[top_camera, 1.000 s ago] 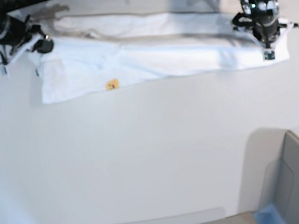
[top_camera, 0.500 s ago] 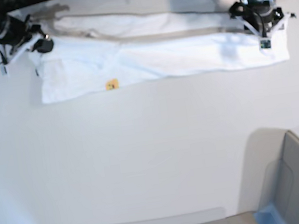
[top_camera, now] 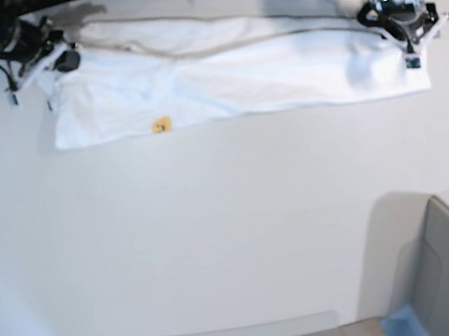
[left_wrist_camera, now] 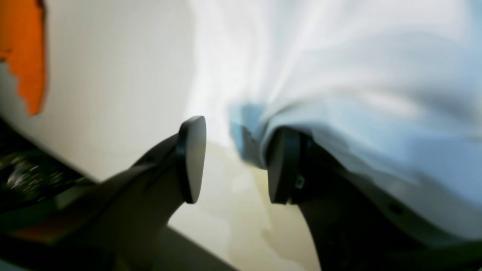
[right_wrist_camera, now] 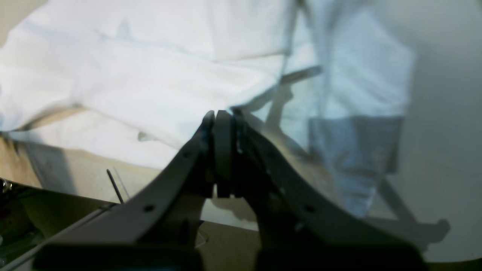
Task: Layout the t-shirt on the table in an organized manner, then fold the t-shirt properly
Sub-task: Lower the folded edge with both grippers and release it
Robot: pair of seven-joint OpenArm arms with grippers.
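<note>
White cotton t-shirt (top_camera: 229, 84) lay folded lengthwise along the far edge of the smooth white worktop (top_camera: 217, 236). Left pincer (left_wrist_camera: 229, 160) stood spread, empty; right pincer (right_wrist_camera: 222, 124) was pressed together beside cloth. Recommended regrasping corners evenly.

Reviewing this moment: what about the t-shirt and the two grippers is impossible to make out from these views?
- T-shirt print: base view shows only a tiny yellow-orange speck; folded cloth hides the rest.
- Left gripper: jaws stand apart; the left wrist view is too blurred to tell whether cloth touches the right-hand pad.
- Right gripper: shut, but the right wrist view does not show whether fabric is pinched.
- Neck tag: not visible in any view.
</note>
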